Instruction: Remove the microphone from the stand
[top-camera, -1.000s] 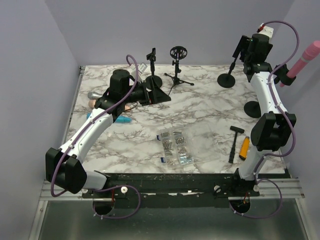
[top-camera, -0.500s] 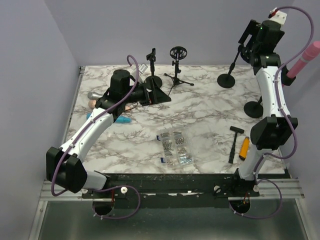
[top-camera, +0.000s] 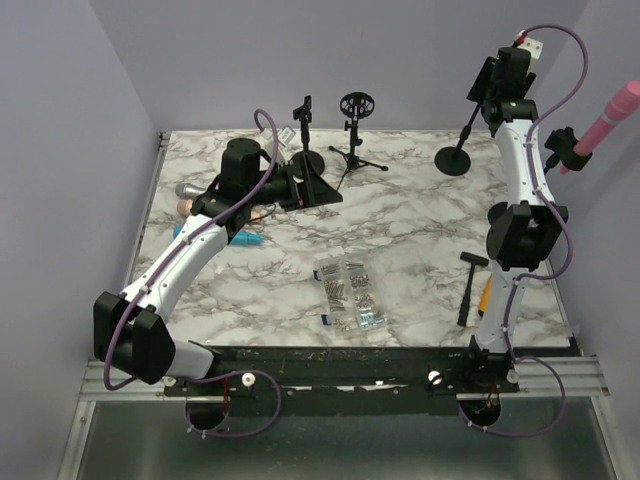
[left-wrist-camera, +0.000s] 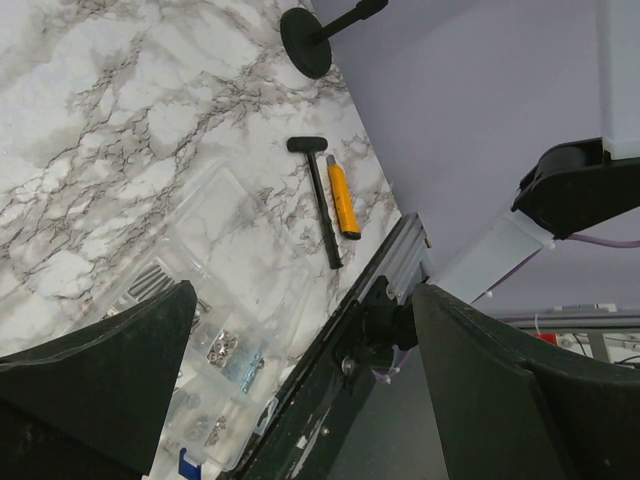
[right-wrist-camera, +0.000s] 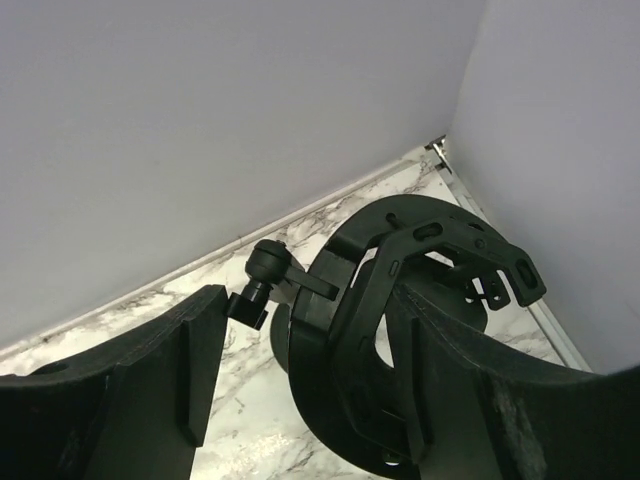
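At far right, pink microphone (top-camera: 612, 112) tilted in black clamp (top-camera: 560, 148).

Pink microphone (top-camera: 612, 112) tilted, clipped atop black stand (top-camera: 562, 146), right table edge.

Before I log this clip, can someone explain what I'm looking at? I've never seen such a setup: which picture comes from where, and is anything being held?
These are two robot arms bolted at the near edge of a marble table. The wide picture comes from a fixed camera above and behind them; the other two come from a camera on each wrist. The left gripper is open and empty, looking across at a hammer, an orange-handled tool and a clear box of screws. The right gripper is up high near the back wall, with a stand's black ring holder between its jaws; whether it grips it is unclear. A pink microphone sits in a black clip at the far right.
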